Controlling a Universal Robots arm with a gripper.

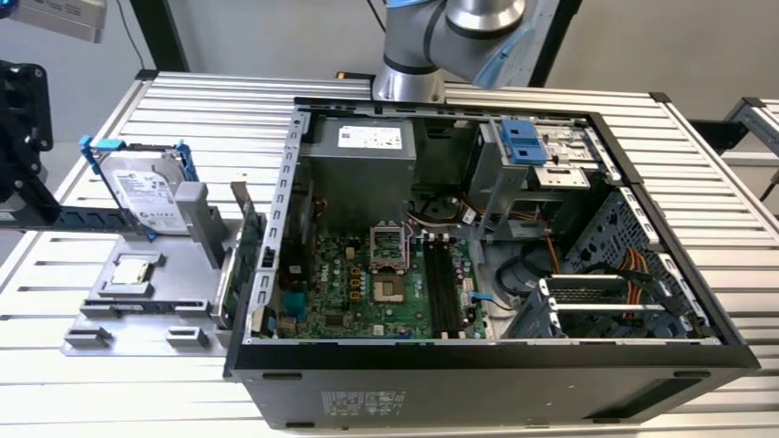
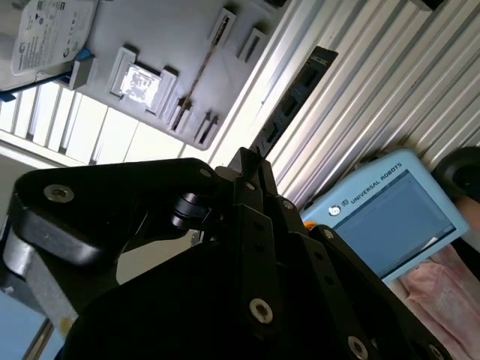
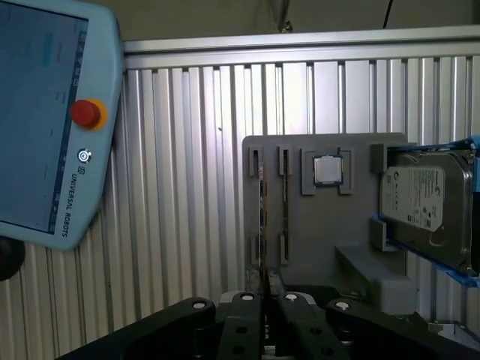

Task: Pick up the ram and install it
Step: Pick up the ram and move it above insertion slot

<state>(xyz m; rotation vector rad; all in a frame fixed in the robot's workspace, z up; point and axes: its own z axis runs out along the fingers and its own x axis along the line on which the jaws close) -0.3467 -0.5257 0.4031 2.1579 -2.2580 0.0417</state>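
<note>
Step in hand, as judged: transfer of the ram [image 1: 108,222], a long, narrow blue-green circuit-board stick with a row of black chips, from the flat grey plastic fixture tray [image 1: 146,315] toward the open black steel computer case [image 1: 487,370]. Keep the clamp firm and square on the board. The stick is thin and appears to be gripped near its middle, so it can pivot or flex if it brushes anything. Hold its length parallel to the long black memory slots [image 1: 441,290] on the green motherboard [image 1: 347,292]. Route it above the case wall and above the green expansion card with a metal bracket [image 1: 250,260] that stands between tray and case. In both wrist views the black two-finger gripper [image 3: 268,294] has its fingers [image 3: 246,319] drawn together on the ram. Only the thin board edge separates them, and the board projects straight out from the tips. In the exterior view the ram lies roughly level at the exterior view's left, over the tray and in front of the upright silver hard drive [image 1: 146,192] in its blue bracket, well apart from the slots. It appears raised clear of the tray, near the square silver processor chip [image 1: 131,272]. Whether it touches the drive cannot be told.
</note>
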